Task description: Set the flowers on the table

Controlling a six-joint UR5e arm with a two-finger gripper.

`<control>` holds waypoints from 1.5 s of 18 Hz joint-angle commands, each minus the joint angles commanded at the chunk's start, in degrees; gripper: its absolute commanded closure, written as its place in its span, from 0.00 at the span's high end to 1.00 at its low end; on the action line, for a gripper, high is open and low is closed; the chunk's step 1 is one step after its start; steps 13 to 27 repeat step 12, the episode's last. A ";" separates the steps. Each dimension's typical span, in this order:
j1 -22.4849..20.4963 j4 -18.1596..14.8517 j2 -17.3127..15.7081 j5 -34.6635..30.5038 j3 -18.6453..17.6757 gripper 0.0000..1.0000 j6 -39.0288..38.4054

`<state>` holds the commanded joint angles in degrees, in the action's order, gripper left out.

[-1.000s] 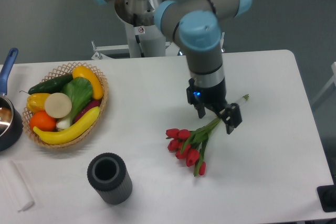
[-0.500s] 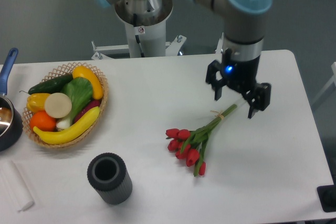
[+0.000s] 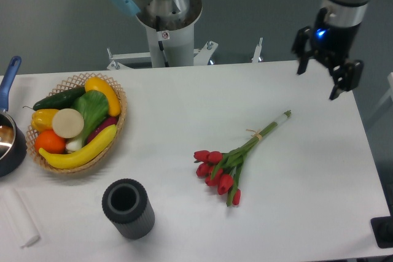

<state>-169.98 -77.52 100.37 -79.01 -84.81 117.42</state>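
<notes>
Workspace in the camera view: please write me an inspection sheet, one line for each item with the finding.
Surface: white table, smooth, no spill seen.
Job's things: flowers lie flat on the table, red heads toward the front, stem ends toward the back right; nothing touches them.
Clutter: basket of fruit and vegetables at left; dark cylinder standing upright at front, open top; dark pot with blue handle at left edge; white object at front left corner.
Claw: claw open, empty, raised over the back right corner, apart from the flowers.
Cables: black cable at the robot base behind the table.
Surroundings: robot base behind the table; grey wall.
</notes>
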 joint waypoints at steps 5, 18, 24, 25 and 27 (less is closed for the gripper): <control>0.17 -0.44 -0.79 0.17 -0.44 1.00 -0.09; 1.40 -0.62 -2.90 1.14 -2.02 1.00 -0.70; 1.40 -0.62 -2.90 1.14 -2.02 1.00 -0.70; 1.40 -0.62 -2.90 1.14 -2.02 1.00 -0.70; 1.40 -0.62 -2.90 1.14 -2.02 1.00 -0.70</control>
